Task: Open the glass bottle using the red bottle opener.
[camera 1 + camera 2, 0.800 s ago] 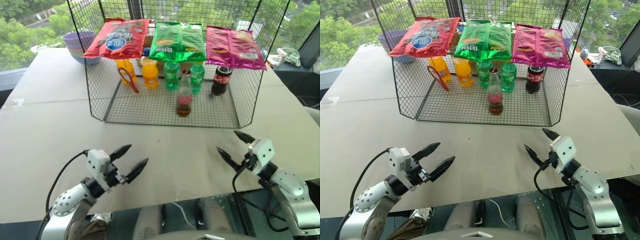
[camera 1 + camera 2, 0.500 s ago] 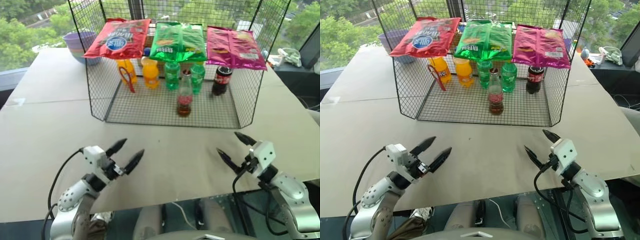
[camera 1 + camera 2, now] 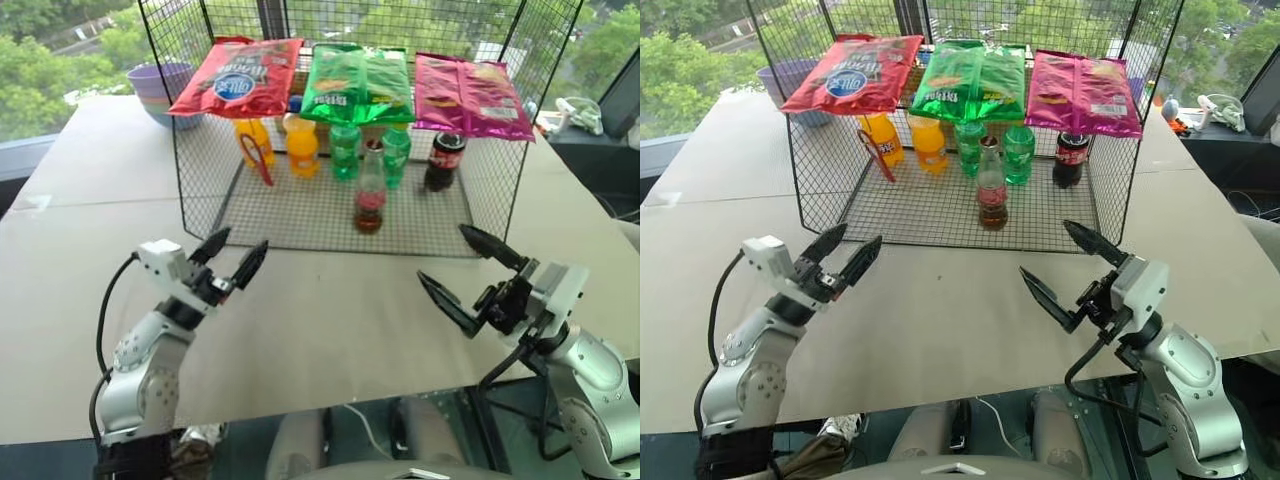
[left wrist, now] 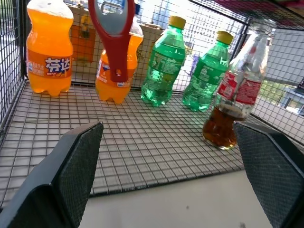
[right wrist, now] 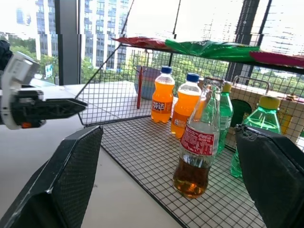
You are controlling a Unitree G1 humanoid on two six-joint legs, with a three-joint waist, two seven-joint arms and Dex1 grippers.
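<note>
Ahead of both arms, inside the wire cage [image 3: 200, 215], is everything I need. The glass bottle [image 3: 369, 190] stands upright near the cage's open front edge, roughly in the middle, with its cap still on. The red bottle opener [image 3: 256, 158] hangs or leans at the left side of the cage, just in front of the orange soda bottles [image 3: 300, 145], its ring-shaped head up and its handle pointing down and slightly toward the centre.

My left gripper [image 3: 232, 262] hovers over the table [image 3: 330, 320] just short of the cage's front left corner, fingers spread wide and empty. The opener lies ahead of it and a little to its right, so I judge this is the arm for the opener. My right gripper [image 3: 468, 272] also has its fingers wide apart with nothing between them, and sits near the front right of the cage. The bottle lies ahead and to its left, nearer to this arm than to the other.

Since the opener's long axis runs nearly vertical, I expect to close on its handle from the sides.
</note>
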